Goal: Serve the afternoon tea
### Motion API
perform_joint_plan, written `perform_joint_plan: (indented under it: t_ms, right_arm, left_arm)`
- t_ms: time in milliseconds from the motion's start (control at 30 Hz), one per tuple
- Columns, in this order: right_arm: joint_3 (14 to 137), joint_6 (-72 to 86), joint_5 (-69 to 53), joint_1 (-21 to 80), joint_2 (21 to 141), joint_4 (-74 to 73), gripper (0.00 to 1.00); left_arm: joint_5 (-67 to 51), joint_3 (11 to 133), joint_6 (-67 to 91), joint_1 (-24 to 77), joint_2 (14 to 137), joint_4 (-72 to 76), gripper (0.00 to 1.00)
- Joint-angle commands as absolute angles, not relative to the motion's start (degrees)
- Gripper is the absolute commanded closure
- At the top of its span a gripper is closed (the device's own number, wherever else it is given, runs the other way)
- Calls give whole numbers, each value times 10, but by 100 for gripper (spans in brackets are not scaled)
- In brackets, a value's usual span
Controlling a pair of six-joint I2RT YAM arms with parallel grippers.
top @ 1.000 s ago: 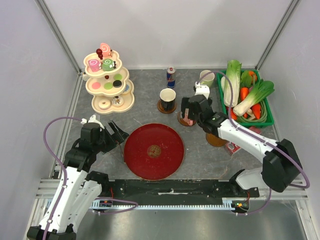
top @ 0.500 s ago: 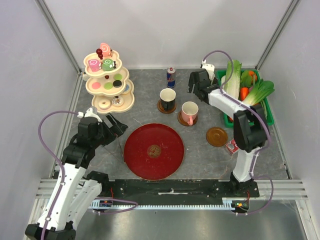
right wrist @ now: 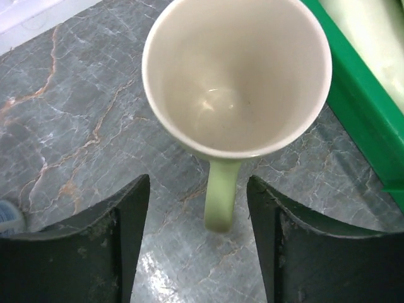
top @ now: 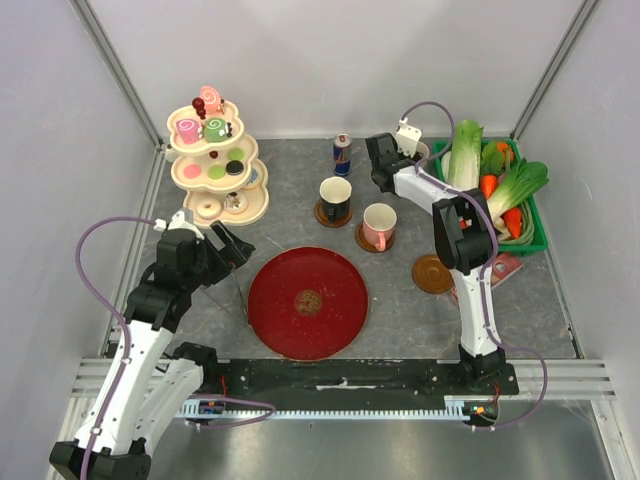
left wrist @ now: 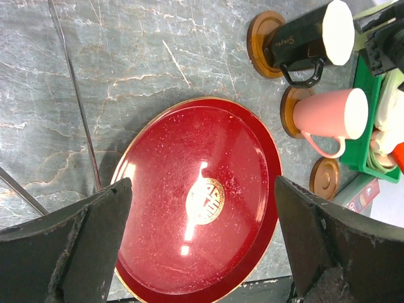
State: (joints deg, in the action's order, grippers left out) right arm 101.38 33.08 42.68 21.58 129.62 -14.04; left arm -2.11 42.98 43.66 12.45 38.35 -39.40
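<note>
The left gripper (top: 232, 246) hovers with jaws wide apart beside the round red lacquer plate (top: 308, 302). The right gripper (right wrist: 197, 183), jaws apart, straddles the handle of the pale green ceramic mug (right wrist: 237, 76), which stands next to the green plastic crate (right wrist: 360, 126).

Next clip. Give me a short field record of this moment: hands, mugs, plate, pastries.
right hand: open, straddling pale green mug handle, not touching
left hand: open, near red plate left edge
black mug, pink mug: each on a coaster
third coaster: bare
pastries: on tiered stand
</note>
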Motion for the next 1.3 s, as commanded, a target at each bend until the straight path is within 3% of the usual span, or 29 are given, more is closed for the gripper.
perform_joint_plan:
  t_ms: [0,167,367,667,867,1267]
  right_arm:
    - [1049,350,458,202,1310,-148,49]
    - [1015,314,472,202,1263,-135,80]
    - [852,211,372,205,1090,-34,97]
    - [570,219,325,221,754,-92,100]
    - [470,233,282,242,584,-190,100]
    - [367,313,302,281,509,-250,99]
  left_arm:
    - [-2,454,427,122,373,-389,1]
    - [-3,453,428,121,363,-395,1]
    - [-20,446,432,121,357,-396,1]
    - [-48,424,432,122,323,-414,1]
    - [-61,417,430,121,322,-414,1]
    - [-74,398,432,121,320,-410,1]
